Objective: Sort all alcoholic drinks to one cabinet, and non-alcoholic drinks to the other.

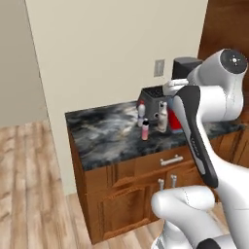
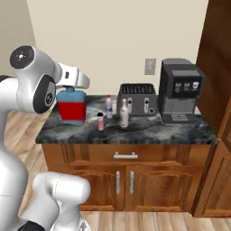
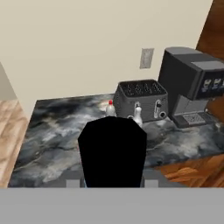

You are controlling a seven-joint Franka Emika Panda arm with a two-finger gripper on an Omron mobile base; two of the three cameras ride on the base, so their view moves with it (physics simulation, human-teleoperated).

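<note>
A dark marbled counter (image 2: 180,131) ran along a cream wall (image 2: 113,40) over reddish-brown base cupboards (image 2: 153,180) with a drawer and grey pull handles. A grey outlet plate (image 2: 150,66) sat on the wall above it. On the counter stood a dark grey toaster (image 2: 137,99) and, just to its right in the right base view, a black coffee machine (image 2: 179,90). In front of the toaster stood three small drinks — a clear bottle with a red cap (image 2: 108,106), a taller pale bottle (image 2: 124,113) and a short pinkish can (image 2: 100,122), close together but apart. A tall reddish-brown cabinet (image 2: 219,67) rose at the right edge of that view, beside the coffee machine; its handle could not be seen. Pale wood flooring (image 1: 29,194) spread to the left of the counter.

The white arm reached up and forward over the counter's left end, its wrist level. The gripper (image 2: 68,85) hung over a squat bottle (image 2: 72,106) with a blue body and red label, and its jaws were clamped on the bottle's top. In the hand view the bottle showed as a black block (image 3: 113,151) between the fingertips, hiding part of the counter. Whether its base touched the counter could not be told.
</note>
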